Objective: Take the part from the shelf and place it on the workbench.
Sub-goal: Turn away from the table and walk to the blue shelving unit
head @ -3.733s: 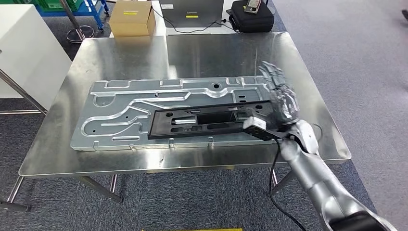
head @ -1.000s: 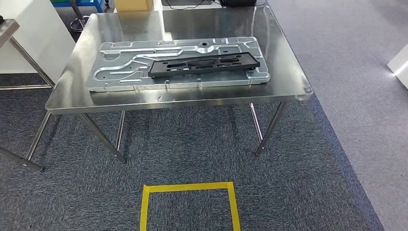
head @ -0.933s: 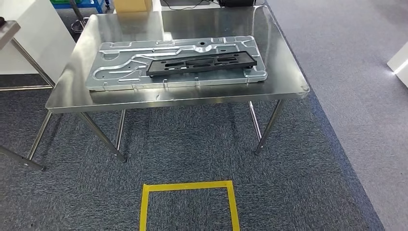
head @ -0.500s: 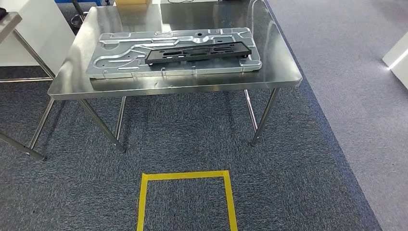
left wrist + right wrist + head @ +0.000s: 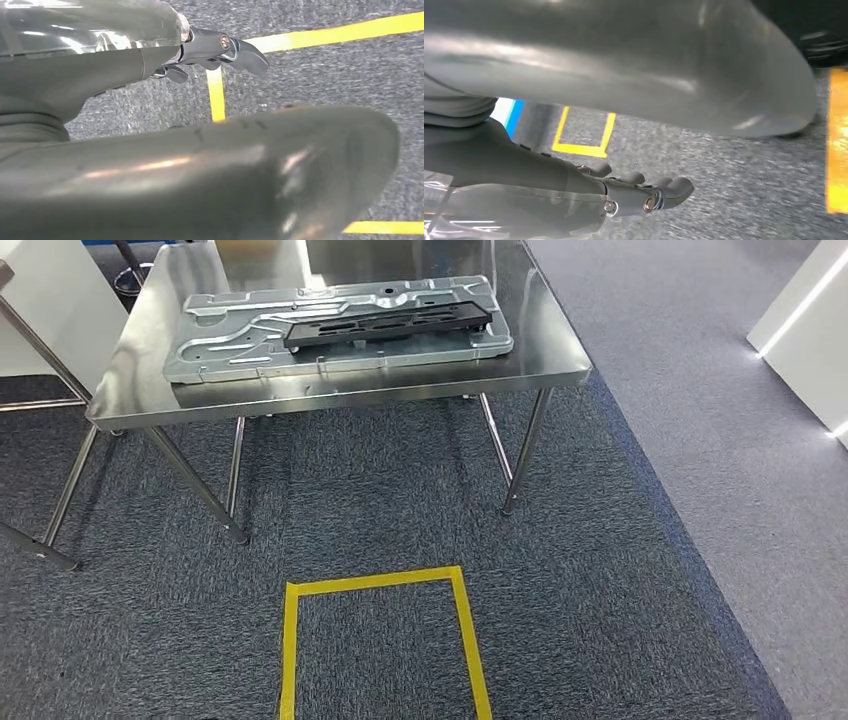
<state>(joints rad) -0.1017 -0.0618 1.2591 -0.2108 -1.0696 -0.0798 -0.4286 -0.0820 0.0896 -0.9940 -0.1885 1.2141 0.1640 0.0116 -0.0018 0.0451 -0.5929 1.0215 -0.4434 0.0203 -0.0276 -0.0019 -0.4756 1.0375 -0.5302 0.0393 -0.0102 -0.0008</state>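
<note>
Both hands hang low over the carpet and hold nothing. From the left wrist view, the left hand [image 5: 220, 50] shows its fingers [image 5: 247, 50] stretched out and free above grey carpet [image 5: 310, 70] crossed by yellow tape lines [image 5: 216, 95]. From the right wrist view, the right hand [image 5: 644, 197] likewise has its fingers [image 5: 676, 187] extended with nothing between them, over the same kind of carpet. In the head view, the black part [image 5: 388, 323], a long flat frame with cut-outs, lies on top of a large silver metal panel [image 5: 230, 340], which rests on the steel desk [image 5: 540, 350]. A yellow tape square [image 5: 290, 640] marks the carpet in front of the desk, well apart from its legs.
</note>
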